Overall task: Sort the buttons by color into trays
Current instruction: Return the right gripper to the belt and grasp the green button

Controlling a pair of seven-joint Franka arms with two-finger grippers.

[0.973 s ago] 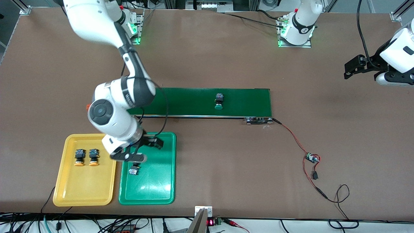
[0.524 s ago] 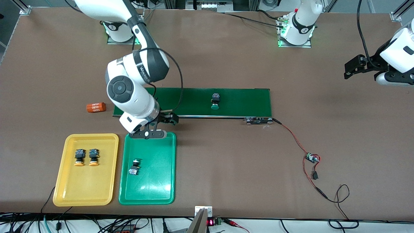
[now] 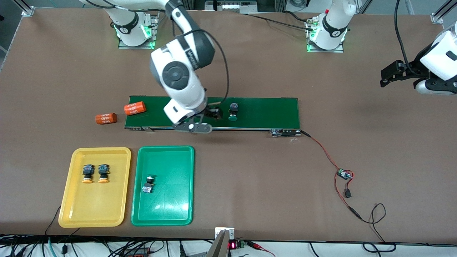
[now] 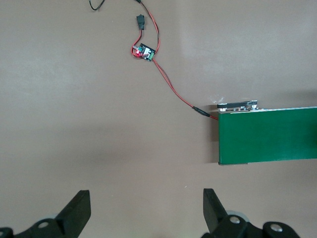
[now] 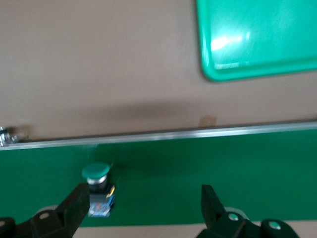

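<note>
The right pincer (image 3: 205, 119), fingers apart, hangs over the conveyor belt (image 3: 264, 113), with a green button (image 3: 233, 111) on the belt at its 3 o'clock. One green button (image 3: 148, 184) lies in the green tray (image 3: 185, 200) and two yellow buttons (image 3: 95, 173) in the yellow tray (image 3: 114, 203). The left pincer (image 3: 392, 73) waits with fingers apart over the tabletop (image 3: 375, 150).

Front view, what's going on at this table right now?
The right gripper, jaws open and empty, hangs over the conveyor belt beside a green-capped button riding on it. Two yellow-capped buttons lie in the yellow tray, and one button lies in the green tray. The left gripper waits open over bare table at its own end.
</note>
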